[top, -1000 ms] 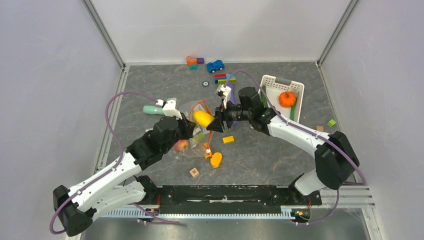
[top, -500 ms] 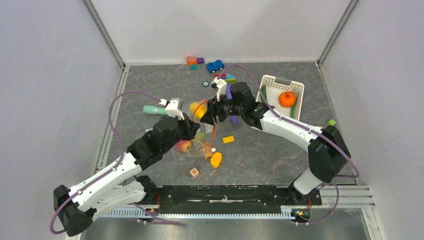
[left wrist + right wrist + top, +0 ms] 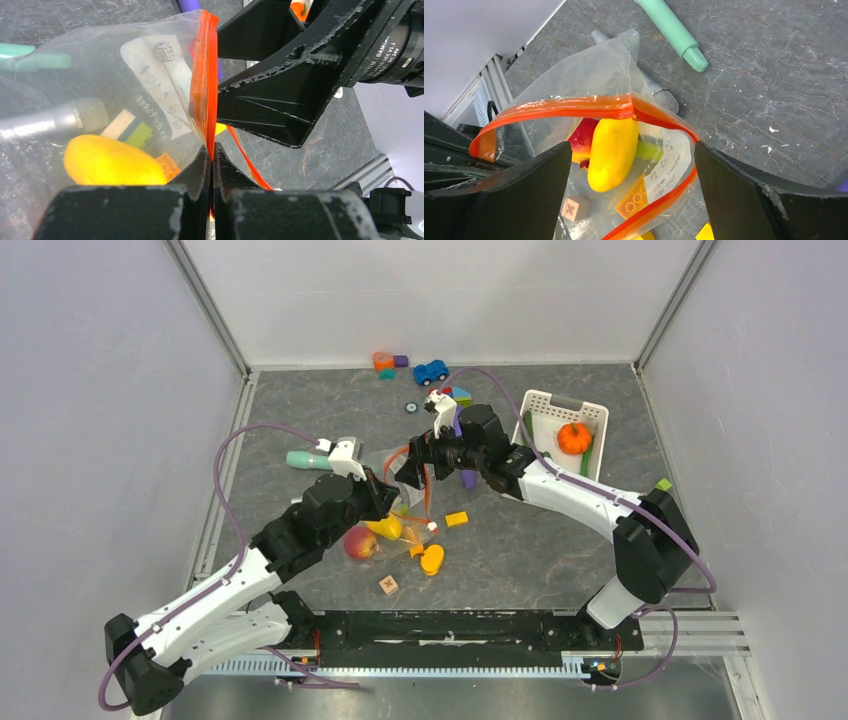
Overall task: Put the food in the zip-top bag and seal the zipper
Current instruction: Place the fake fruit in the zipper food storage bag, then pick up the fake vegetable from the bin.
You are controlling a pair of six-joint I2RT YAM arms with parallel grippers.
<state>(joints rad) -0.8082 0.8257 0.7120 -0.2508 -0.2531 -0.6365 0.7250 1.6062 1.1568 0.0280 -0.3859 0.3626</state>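
Note:
The clear zip-top bag [image 3: 594, 75] hangs with its mouth spread wide, the orange-red zipper [image 3: 574, 106] forming a loop. My left gripper [image 3: 212, 152] is shut on the zipper strip [image 3: 204, 85] at one end of the mouth. Over the mouth, my right gripper [image 3: 631, 150] stands open with nothing between its fingers. Inside the bag lie a yellow squash [image 3: 611, 152] and a red fruit [image 3: 581, 137]; both show in the top view, squash [image 3: 385, 528] and fruit [image 3: 360, 543]. An orange pumpkin [image 3: 574, 437] sits in the white basket [image 3: 545, 405].
An orange round block [image 3: 432, 560], a yellow block [image 3: 457, 519] and a wooden cube [image 3: 388, 585] lie close to the bag. A teal tool [image 3: 303, 460] is at the left and a purple tool [image 3: 467, 478] lies under my right arm. A blue car [image 3: 431, 372] and blocks stand at the back.
My right gripper carried the yellow squash left over the bag mouth and opened. The squash dropped into the bag beside the red fruit. My left gripper kept its hold.

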